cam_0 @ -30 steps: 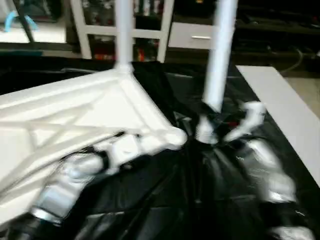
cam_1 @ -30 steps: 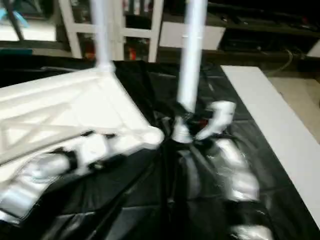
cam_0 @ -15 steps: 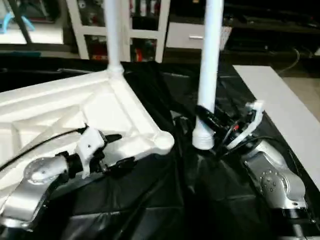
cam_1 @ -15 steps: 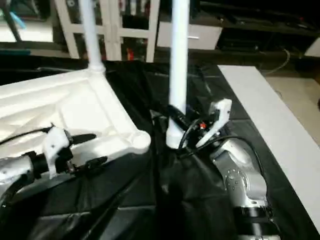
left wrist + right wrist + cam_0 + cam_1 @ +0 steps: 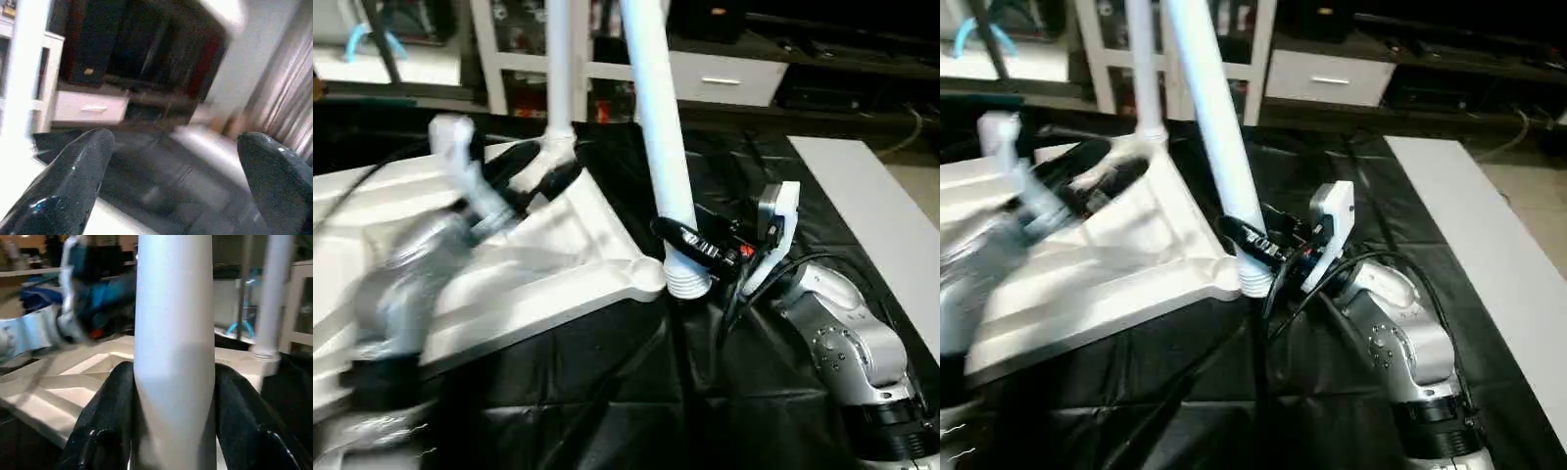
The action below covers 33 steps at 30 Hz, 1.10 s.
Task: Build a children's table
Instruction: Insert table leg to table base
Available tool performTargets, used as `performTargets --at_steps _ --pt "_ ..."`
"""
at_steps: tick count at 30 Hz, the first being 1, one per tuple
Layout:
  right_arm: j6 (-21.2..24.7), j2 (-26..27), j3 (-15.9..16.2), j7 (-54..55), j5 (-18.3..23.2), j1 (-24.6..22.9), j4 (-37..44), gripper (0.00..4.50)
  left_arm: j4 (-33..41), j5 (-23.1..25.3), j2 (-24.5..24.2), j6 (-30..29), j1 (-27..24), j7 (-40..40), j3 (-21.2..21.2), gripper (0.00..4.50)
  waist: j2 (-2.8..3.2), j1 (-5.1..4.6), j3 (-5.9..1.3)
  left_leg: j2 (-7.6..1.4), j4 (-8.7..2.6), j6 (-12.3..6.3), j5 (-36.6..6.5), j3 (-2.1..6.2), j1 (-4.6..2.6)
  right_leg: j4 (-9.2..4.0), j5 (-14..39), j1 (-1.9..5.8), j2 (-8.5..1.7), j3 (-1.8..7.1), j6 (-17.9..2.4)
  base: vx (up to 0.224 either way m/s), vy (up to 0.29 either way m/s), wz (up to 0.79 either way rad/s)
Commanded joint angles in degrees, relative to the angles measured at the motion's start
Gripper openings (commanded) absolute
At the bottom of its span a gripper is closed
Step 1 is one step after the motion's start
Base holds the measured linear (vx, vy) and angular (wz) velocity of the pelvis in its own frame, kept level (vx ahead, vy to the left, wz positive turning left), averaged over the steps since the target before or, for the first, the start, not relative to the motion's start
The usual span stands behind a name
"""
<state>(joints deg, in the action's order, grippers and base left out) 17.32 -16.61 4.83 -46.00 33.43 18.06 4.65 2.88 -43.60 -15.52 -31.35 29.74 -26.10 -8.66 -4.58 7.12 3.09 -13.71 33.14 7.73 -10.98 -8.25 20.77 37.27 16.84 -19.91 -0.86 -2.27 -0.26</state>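
Observation:
The children's table top [image 5: 509,284] lies upside down on the left, ribbed underside up. One white leg [image 5: 558,69] stands upright in its far corner socket. My right gripper [image 5: 693,247] is shut on a second leg [image 5: 651,117] just above its threaded end, which hangs in the air near the near right corner socket [image 5: 644,278]; this leg leans left. The right wrist view has that leg [image 5: 173,333] clamped between both fingers [image 5: 105,421]. My left gripper [image 5: 543,168] hovers open over the top, close to the standing leg's base. Its fingers [image 5: 73,176] are spread wide with nothing between them.
A black sheet [image 5: 607,392] covers the work surface. A white flat board [image 5: 867,206] lies along the right side. Behind stand a white glass-door cabinet [image 5: 504,59] and a white drawer unit [image 5: 724,90].
My left arm has risen from the top's near edge toward the far corner, fingers spreading wider. The right gripper has tilted its leg leftward and brought the threaded end to the corner socket.

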Motion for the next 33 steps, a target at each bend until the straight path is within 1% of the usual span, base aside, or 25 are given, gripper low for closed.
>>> performTargets --at_steps 1,2,3,4,5,8,9,10,11,13,14,15,16,19,21,22,23,24,25,26,27,28,29,31,33 --pt "0.72 -0.53 0.44 -1.16 0.28 0.35 1.97 1.82 2.37 -6.67 1.9 -2.89 2.06 2.73 0.24 4.5 1.02 0.5 -5.25 1.6 -0.89 -0.35 13.34 -1.13 -0.34 -0.33 -50.06 4.81 -2.88 2.29 -8.75 0.0 0.0 0.0" --pt "0.84 -0.56 0.86 -1.62 0.08 0.33 2.21 1.82 2.65 -9.97 3.87 -4.45 2.98 3.35 0.02 4.5 0.88 0.56 -5.24 1.75 -0.8 -0.25 13.73 -1.16 -0.21 -0.2 -50.61 4.88 -2.74 2.3 -8.56 0.0 0.0 0.0" --pt "1.01 -0.7 1.26 -2.01 -0.05 0.33 2.53 1.82 2.72 -12.72 5.85 -6.01 3.81 4.04 -0.72 4.5 0.78 0.55 -5.23 1.96 -0.73 -0.25 13.77 -1.15 0.09 -0.21 -51.54 5.21 -2.67 2.31 -7.79 0.0 0.0 0.0" --pt "1.01 -0.7 1.26 -2.01 -0.05 0.33 2.53 1.82 2.72 -12.72 5.85 -6.01 3.81 4.04 -0.72 4.5 0.62 0.55 -5.12 2.04 -0.76 -0.05 13.2 -1.23 0.17 -0.31 -51.48 5.2 -2.72 2.36 -7.46 0.0 0.0 0.0" --pt "1.22 -0.93 1.48 -2.21 -0.05 0.28 2.95 1.82 3.09 -19.15 7.62 -7.38 4.42 4.54 -2.36 4.5 0.94 0.6 -5.13 1.98 -0.84 0.68 11.09 -1.08 0.06 -0.52 -49.68 5.13 -2.97 2.35 -6.56 0.0 0.0 0.0" --pt "1.52 -0.97 1.21 -2.0 0.07 0.26 3.34 1.82 4.35 -25.93 8.65 -10.23 4.75 4.9 -4.54 4.5 0.9 0.73 -5.09 1.9 -0.92 1.07 10.11 -0.99 -0.07 -0.76 -48.05 5.12 -2.89 2.29 -5.85 0.0 0.0 0.0" --pt "1.6 -0.92 0.98 -1.85 0.16 0.29 3.43 1.82 4.87 -26.88 8.4 -11.35 4.54 4.75 -4.69 4.5 1.13 0.82 -5.13 1.83 -0.87 1.14 10.54 -0.92 -0.21 -0.74 -47.91 4.96 -2.86 2.24 -5.47 0.0 0.0 0.0" --pt "1.48 -0.92 0.73 -1.67 0.11 0.36 3.46 1.82 5.46 -27.45 7.88 -12.37 4.09 4.71 -4.51 4.5 1.06 0.9 -5.15 1.83 -0.84 1.18 10.68 -0.95 -0.25 -0.74 -47.65 4.95 -2.85 2.25 -5.18 0.0 0.0 0.0" --pt "1.38 -0.91 0.45 -1.43 0.13 0.5 3.46 1.82 5.84 -27.22 7.31 -13.17 3.57 4.82 -4.24 4.5 1.24 0.96 -5.18 1.74 -0.88 1.29 10.59 -0.93 -0.29 -0.73 -47.35 4.88 -2.94 2.21 -5.08 0.0 0.0 0.0" --pt "1.07 -0.7 -0.22 -0.72 0.12 0.88 3.38 1.82 6.33 -26.32 6.21 -14.51 2.59 4.61 -3.86 4.5 1.33 0.98 -5.18 1.6 -0.94 1.62 10.39 -0.86 -0.39 -0.77 -46.23 4.78 -3.01 2.13 -4.48 0.0 0.0 0.0" --pt "0.7 -0.04 -1.86 0.81 0.65 1.82 3.11 1.82 6.32 -26.04 4.99 -15.86 1.46 4.58 -3.8 4.5 1.37 0.99 -5.13 1.59 -0.96 1.73 10.44 -0.87 -0.44 -0.78 -45.79 4.64 -3.04 2.14 -4.19 0.0 0.0 0.0" --pt "0.7 -0.04 -1.86 0.81 0.65 1.82 3.11 1.82 6.32 -26.04 4.99 -15.86 1.46 4.58 -3.8 4.5 1.39 0.98 -5.16 1.57 -0.99 1.85 10.53 -0.86 -0.47 -0.78 -45.52 4.62 -3.05 2.13 -4.1 0.0 0.0 0.0" --pt "0.44 0.16 -2.94 1.58 0.99 2.68 2.95 1.82 6.05 -24.88 4.43 -15.7 0.83 4.36 -3.7 4.5 1.45 1.04 -5.21 1.54 -0.96 1.96 10.79 -0.87 -0.59 -0.79 -45.37 4.53 -3.06 2.13 -3.98 0.0 0.0 0.0" --pt "1.63 -0.29 -3.68 1.61 1.93 3.82 3.28 1.82 5.85 -23.6 3.54 -14.87 0.46 4.06 -3.68 4.5 1.37 1.03 -5.34 1.7 -0.82 1.99 11.94 -0.9 -0.5 -0.57 -46.6 4.78 -2.82 2.1 -3.53 0.0 0.0 0.0" --pt "2.45 -0.83 -3.35 1.01 2.07 3.91 3.47 1.82 5.97 -24.34 3.63 -14.67 0.74 4.14 -4.08 4.5 1.31 1.03 -5.36 1.93 -0.72 1.79 12.36 -0.93 -0.31 -0.49 -48.08 4.99 -2.68 2.1 -3.28 0.0 0.0 0.0" --pt "3.36 -1.63 -2.55 0.05 1.94 3.64 3.75 1.82 6.11 -24.92 3.82 -14.5 1.16 4.4 -4.4 4.5 1.18 1.05 -5.39 1.97 -0.72 1.74 12.04 -0.96 -0.25 -0.47 -48.69 5.09 -2.69 2.11 -3.27 0.0 0.0 0.0" --pt "5.32 -3.53 -0.52 -2.11 1.39 2.8 4.39 1.82 6.29 -25.26 4.07 -14.08 2.06 4.92 -4.71 4.5 1.15 1.15 -5.43 1.97 -0.68 1.68 11.81 -0.94 -0.27 -0.53 -48.89 5.23 -2.64 2.08 -3.18 0.0 0.0 0.0" --pt "6.01 -4.21 0.23 -2.78 1.12 2.47 4.59 1.82 6.32 -25.43 4.19 -14.01 2.34 5.07 -4.82 4.5 1.21 1.2 -5.39 1.95 -0.67 1.65 11.75 -0.92 -0.28 -0.57 -48.96 5.24 -2.59 2.08 -3.09 0.0 0.0 0.0" --pt "7.91 -6.3 2.68 -4.63 -0.02 1.37 5.11 1.82 6.35 -26.15 4.63 -14.0 3.13 5.47 -5.24 4.5 1.07 1.39 -5.38 1.93 -0.57 1.54 12.11 -0.93 -0.3 -0.54 -49.59 5.27 -2.55 2.1 -3.02 0.0 0.0 0.0" --pt "8.1 -6.84 3.47 -4.95 -0.67 0.96 5.14 1.82 6.29 -26.0 4.77 -13.79 3.44 5.33 -5.26 4.5 1.0 1.47 -5.39 1.96 -0.56 1.51 12.16 -0.92 -0.27 -0.53 -49.74 5.3 -2.51 2.07 -3.03 0.0 0.0 0.0" --pt "8.34 -7.0 3.69 -4.92 -0.79 0.84 5.14 1.82 6.29 -25.82 4.8 -13.64 3.55 5.18 -5.23 4.5 0.88 1.44 -5.35 2.09 -0.61 1.4 12.13 -0.93 -0.03 -0.55 -50.01 5.45 -2.58 2.08 -2.98 0.0 0.0 0.0" --pt "8.95 -7.29 4.21 -4.76 -1.14 0.52 5.05 1.82 6.21 -25.67 5.0 -13.37 3.96 4.92 -5.2 4.5 0.86 1.41 -5.35 2.12 -0.6 1.39 12.08 -0.95 -0.03 -0.55 -50.01 5.43 -2.57 2.08 -2.96 0.0 0.0 0.0" --pt "9.57 -7.32 4.3 -4.29 -1.24 0.42 4.95 1.82 6.52 -26.4 5.23 -13.32 4.15 4.46 -5.31 4.5 1.1 1.36 -5.33 2.04 -0.64 1.45 11.44 -0.91 -0.05 -0.54 -49.16 5.25 -2.72 2.07 -3.02 0.0 0.0 0.0" --pt "9.84 -7.24 4.24 -3.77 -1.53 0.37 4.76 1.82 7.3 -28.89 5.5 -14.08 4.23 4.05 -5.69 4.5 1.15 1.35 -5.38 1.91 -0.64 1.82 11.3 -0.83 -0.16 -0.55 -48.21 5.14 -2.8 2.03 -3.53 0.0 0.0 0.0" --pt "9.93 -7.07 3.93 -3.41 -1.55 0.48 4.68 1.82 8.11 -29.73 5.27 -14.62 3.88 3.68 -5.67 4.5 1.05 1.24 -5.35 1.8 -0.68 2.2 11.04 -0.84 -0.17 -0.64 -47.31 5.13 -2.9 2.06 -4.57 0.0 0.0 0.0"
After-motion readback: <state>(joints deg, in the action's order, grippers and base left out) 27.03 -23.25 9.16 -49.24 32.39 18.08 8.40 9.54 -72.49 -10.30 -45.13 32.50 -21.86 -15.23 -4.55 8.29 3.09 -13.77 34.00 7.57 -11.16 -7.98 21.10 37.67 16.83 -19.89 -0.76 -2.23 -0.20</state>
